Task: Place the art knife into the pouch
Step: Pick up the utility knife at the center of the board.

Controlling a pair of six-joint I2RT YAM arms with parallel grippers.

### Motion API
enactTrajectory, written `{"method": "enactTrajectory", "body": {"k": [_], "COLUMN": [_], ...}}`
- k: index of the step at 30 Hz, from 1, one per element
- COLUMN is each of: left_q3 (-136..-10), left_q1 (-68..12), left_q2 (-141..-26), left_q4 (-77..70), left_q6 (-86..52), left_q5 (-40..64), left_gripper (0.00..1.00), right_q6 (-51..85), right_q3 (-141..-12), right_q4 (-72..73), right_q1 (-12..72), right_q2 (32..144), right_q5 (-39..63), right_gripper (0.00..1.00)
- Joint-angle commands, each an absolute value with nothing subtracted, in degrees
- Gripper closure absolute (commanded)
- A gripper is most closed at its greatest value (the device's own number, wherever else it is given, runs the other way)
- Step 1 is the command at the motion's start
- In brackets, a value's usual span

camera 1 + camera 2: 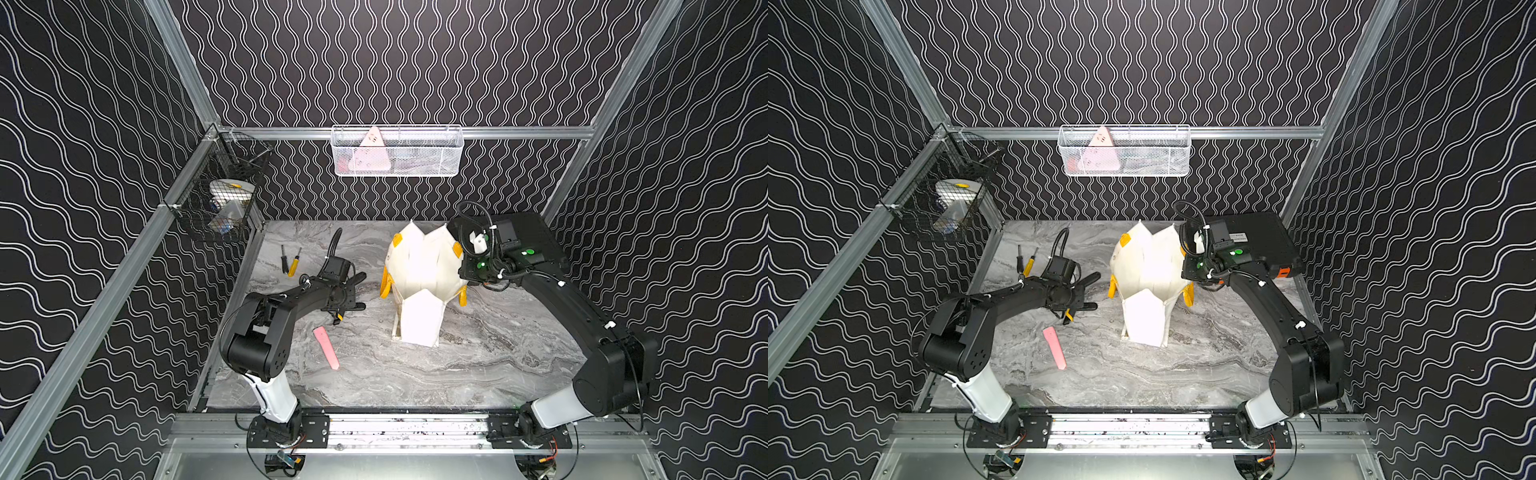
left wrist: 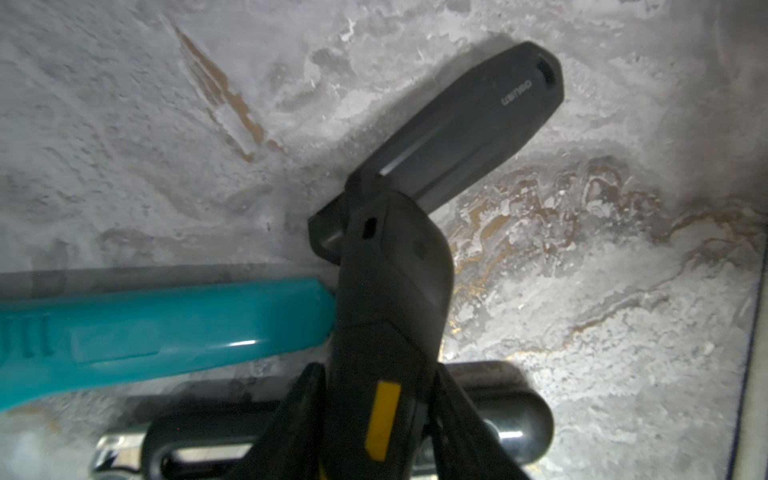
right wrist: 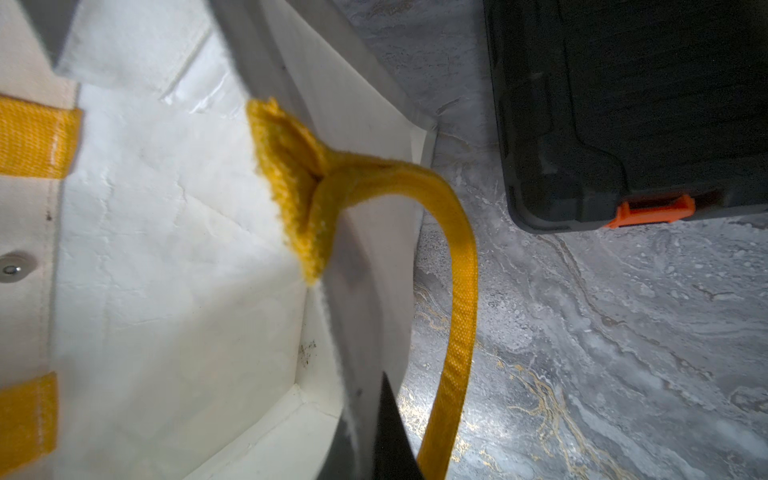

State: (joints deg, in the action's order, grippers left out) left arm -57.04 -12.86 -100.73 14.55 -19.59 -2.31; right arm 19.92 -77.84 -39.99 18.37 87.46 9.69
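right gripper (image 3: 370, 419) is pinching the pouch (image 1: 419, 266) rim by its yellow handle (image 3: 457, 291), left gripper (image 2: 378, 365) beside the pouch straddles the art knife (image 2: 395, 282), can't tell if it's clamped

Table (image 1: 415, 374): grey marbled top with pale veins.
Pouch (image 1: 419, 286): stands upright on it toward the back, mouth open upward.
Black case (image 3: 623, 104): lies flat in my far right corner, just beside the pouch, with an orange latch on its edge.
Black screwdriver (image 1: 284, 259) and yellow screwdriver (image 1: 294, 262): side by side, far on my left.
Pink tool (image 1: 326, 347): flat on my left, toward the front.
Art knife (image 2: 395, 299): dark with a yellow stripe, low on the marble near the pink tool; I cannot tell whether it rests fully.
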Motion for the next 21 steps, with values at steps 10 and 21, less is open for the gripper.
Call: {"method": "enactTrajectory", "body": {"k": [10,21], "left_q3": [-58.9,-66.6], "left_q1": [-12.8,-12.8], "left_q2": [-101.2,-94.9], "left_q4": [14.9,23.9], "left_q6": [-20.0,-17.9], "left_q5": [-0.2,-0.4], "left_gripper": [0.76,0.88], "right_q6": [19.6,19.6], "right_q3": [-77.7,-77.7], "right_q4": [-38.6,-38.4], "right_q1": [18.5,18.5], "right_q2": [87.5,87.5], "right_q5": [9.8,10.5], "right_gripper": [1.00,1.00]}}
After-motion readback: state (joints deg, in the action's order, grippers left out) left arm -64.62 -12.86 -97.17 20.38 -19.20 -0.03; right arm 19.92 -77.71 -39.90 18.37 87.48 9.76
